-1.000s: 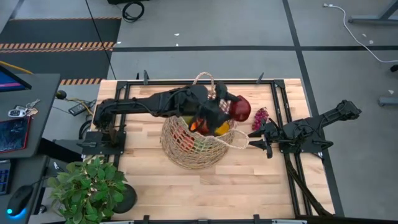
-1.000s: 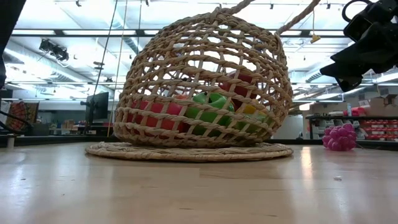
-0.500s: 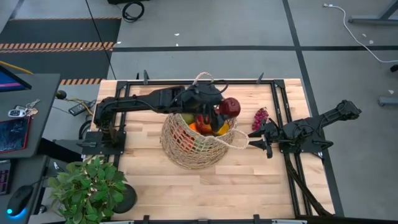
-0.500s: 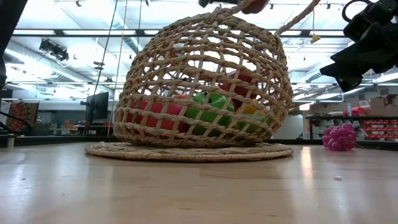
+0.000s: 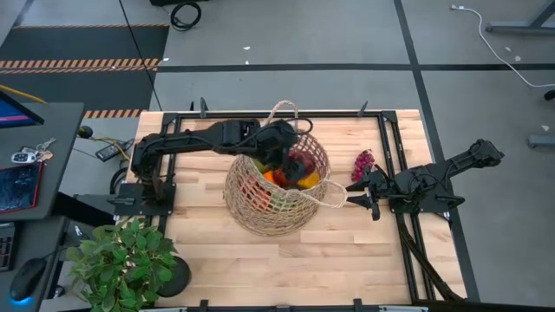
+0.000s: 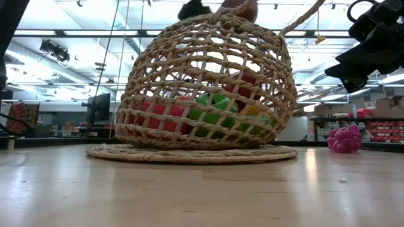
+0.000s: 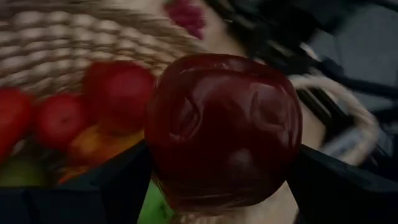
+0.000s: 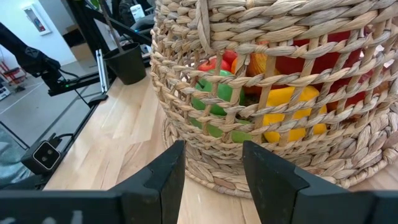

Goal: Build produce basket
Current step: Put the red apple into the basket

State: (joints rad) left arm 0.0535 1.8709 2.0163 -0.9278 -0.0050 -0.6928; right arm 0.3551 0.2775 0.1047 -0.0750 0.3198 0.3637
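The tan wicker basket (image 5: pixel 260 204) stands on its flat woven base mid-table, holding red, green, yellow and orange produce (image 6: pixel 211 107). My left gripper (image 5: pixel 295 165) reaches in from the table's left and hangs at the basket's mouth, shut on a dark red apple (image 7: pixel 224 124). A purple grape bunch (image 5: pixel 362 163) lies on the table right of the basket. My right gripper (image 8: pixel 211 155) waits low at the basket's right side, just short of a loop handle (image 5: pixel 338 194), its fingers a little apart with nothing between them. My left gripper pinches the apple by two opposite sides (image 7: pixel 155 143), one dark finger (image 7: pixel 118 186) on each side. The fingers slant downward from the table's left. The apple is clear of the produce below it, at the level of the basket's rim.
A leafy potted plant (image 5: pixel 121 260) stands at the table's near left corner. Black frame rails (image 5: pixel 395 173) run along the table's sides. Bare wood (image 5: pixel 277 260) lies in front of the basket.
My left gripper has carried the apple from beyond the basket's right rim toward the table's left and down into the basket's mouth, its wrist rolling on the way. The apple stays held. The basket has kept still.
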